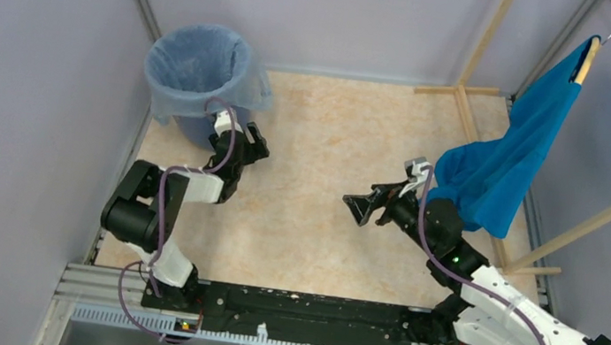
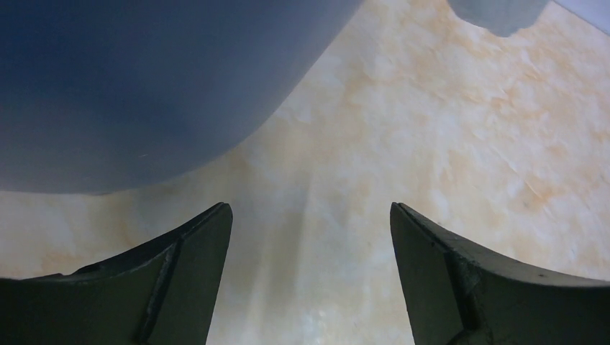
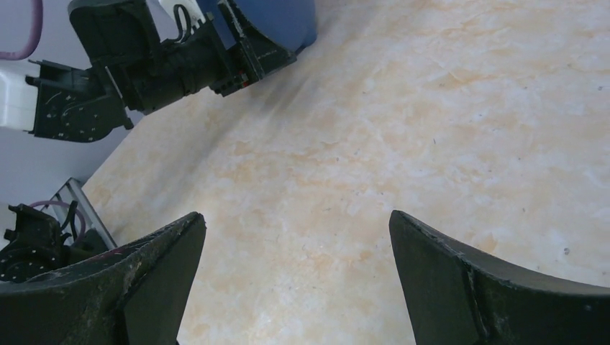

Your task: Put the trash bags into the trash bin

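The round blue trash bin [image 1: 190, 127] stands at the far left corner. A thin pale-blue translucent trash bag [image 1: 201, 61] lines it and hangs over the rim. My left gripper [image 1: 258, 146] is open and empty, low beside the bin's right side. In the left wrist view the gripper [image 2: 311, 215] hovers over the floor, with the bin wall [image 2: 144, 86] at upper left and a hanging piece of the bag [image 2: 498, 13] at the top. My right gripper [image 1: 357, 208] is open and empty over mid-table, as the right wrist view [image 3: 297, 223] also shows.
An opaque teal cloth [image 1: 508, 164] hangs from a wooden hanger [image 1: 586, 60] on a wooden frame [image 1: 473, 92] at the right, just behind my right wrist. Grey walls close in the left, back and right. The right wrist view shows the left arm [image 3: 144, 65].
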`<move>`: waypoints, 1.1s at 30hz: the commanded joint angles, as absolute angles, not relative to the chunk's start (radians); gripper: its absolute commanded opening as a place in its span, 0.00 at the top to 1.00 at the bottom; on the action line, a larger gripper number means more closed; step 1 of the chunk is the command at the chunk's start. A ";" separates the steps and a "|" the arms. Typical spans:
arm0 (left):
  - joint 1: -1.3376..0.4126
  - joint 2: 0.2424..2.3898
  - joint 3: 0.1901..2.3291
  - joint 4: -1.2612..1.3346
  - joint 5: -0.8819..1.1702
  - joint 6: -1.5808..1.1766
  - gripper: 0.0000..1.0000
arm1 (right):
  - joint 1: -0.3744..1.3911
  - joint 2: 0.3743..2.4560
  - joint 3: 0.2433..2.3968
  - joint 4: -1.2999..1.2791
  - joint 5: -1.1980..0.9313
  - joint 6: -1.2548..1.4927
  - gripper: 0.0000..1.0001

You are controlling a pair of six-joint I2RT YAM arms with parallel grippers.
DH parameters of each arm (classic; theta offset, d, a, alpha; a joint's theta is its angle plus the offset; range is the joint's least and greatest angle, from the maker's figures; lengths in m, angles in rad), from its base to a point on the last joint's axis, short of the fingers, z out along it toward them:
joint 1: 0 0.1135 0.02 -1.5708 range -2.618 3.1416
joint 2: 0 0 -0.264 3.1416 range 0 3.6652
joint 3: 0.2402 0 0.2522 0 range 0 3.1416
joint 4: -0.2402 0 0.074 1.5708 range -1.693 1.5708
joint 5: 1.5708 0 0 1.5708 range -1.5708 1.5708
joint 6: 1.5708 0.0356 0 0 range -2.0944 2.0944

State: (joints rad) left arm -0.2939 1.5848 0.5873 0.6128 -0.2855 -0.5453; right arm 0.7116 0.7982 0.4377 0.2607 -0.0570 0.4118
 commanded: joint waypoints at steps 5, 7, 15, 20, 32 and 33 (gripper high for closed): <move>-0.178 1.709 0.728 0.709 -0.286 -0.487 0.12 | 0.714 0.734 0.434 0.183 -0.003 0.387 0.01; -0.172 1.697 0.742 0.691 -0.298 -0.471 0.10 | 0.715 0.715 0.442 0.160 -0.003 0.380 0.01; -0.098 1.637 0.794 0.530 -0.109 -0.494 0.06 | 0.714 0.665 0.526 0.064 0.053 0.347 0.01; -0.104 1.475 0.694 0.457 0.177 -0.690 0.07 | 0.714 0.650 0.599 -0.035 0.104 0.324 0.01; -0.140 0.728 0.568 0.143 0.514 -0.683 0.01 | 0.714 0.654 0.921 -0.320 0.258 0.192 0.01; -0.140 0.668 0.618 0.082 0.475 -0.629 0.01 | 0.715 0.658 0.960 -0.341 0.274 0.172 0.01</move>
